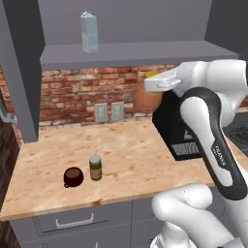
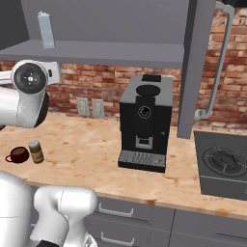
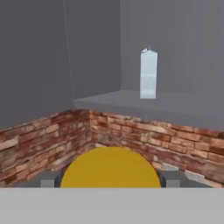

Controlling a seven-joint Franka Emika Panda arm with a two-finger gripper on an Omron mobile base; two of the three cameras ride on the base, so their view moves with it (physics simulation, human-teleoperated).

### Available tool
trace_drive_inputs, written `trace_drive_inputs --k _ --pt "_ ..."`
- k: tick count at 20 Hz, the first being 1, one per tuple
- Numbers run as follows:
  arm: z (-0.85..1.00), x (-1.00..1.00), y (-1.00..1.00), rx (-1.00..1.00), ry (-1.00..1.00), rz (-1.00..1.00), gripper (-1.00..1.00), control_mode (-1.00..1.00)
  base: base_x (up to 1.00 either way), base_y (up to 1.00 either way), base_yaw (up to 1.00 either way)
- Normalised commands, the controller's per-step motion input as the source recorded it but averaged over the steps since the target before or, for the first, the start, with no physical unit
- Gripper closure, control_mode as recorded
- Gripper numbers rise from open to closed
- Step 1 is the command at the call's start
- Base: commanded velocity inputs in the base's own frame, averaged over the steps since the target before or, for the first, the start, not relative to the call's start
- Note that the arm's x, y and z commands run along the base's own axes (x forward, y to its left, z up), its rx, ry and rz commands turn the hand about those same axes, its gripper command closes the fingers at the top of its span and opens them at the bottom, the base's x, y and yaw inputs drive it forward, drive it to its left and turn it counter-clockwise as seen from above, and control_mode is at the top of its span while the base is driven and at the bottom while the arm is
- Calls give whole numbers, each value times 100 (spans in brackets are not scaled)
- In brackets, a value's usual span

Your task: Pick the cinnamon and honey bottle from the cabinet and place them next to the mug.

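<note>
the yellow cap of the honey bottle (image 3: 110, 168) sits right under my hand camera, with a grey finger (image 3: 48, 179) pressed at each side of it, so my jaws are closed on the bottle. in the left base view the bottle (image 1: 147, 95) hangs in the air below the cabinet (image 1: 135, 52) shelf and in front of the brick wall (image 1: 72, 94), well above the worktop (image 1: 131, 155); most of its body is in view below my hand there, but i can't be sure whether it is tilted.

down on the worktop the cinnamon (image 1: 95, 167) stands upright just beside the mug (image 1: 73, 177), on its right in the left base view; whether they touch i cannot tell. the right base view shows the same pair near its left edge, cinnamon (image 2: 35, 151) next to mug (image 2: 18, 155).

a pale carton (image 1: 89, 32) stands upright on the cabinet shelf, and my hand camera sees it (image 3: 148, 73) ahead against the grey back panel. a black coffee machine (image 2: 144, 123) stands on the worktop to the right, well apart from the mug.
</note>
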Motion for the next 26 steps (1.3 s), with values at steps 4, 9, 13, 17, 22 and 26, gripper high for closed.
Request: trace_drive_inputs --k 4,9,13,17,22,26 --pt "-5 0 -11 -9 5 21 100 -100 0 0 0" --pt "-13 -2 0 -11 7 23 100 -100 0 0 0" --pt "-43 -8 0 -5 2 23 100 -100 0 0 0" --pt "-63 -9 0 -1 0 17 100 -100 0 0 0" --pt "-66 0 12 0 -1 17 100 -100 0 0 0" --pt "-65 4 28 0 0 14 100 -100 0 0 0"
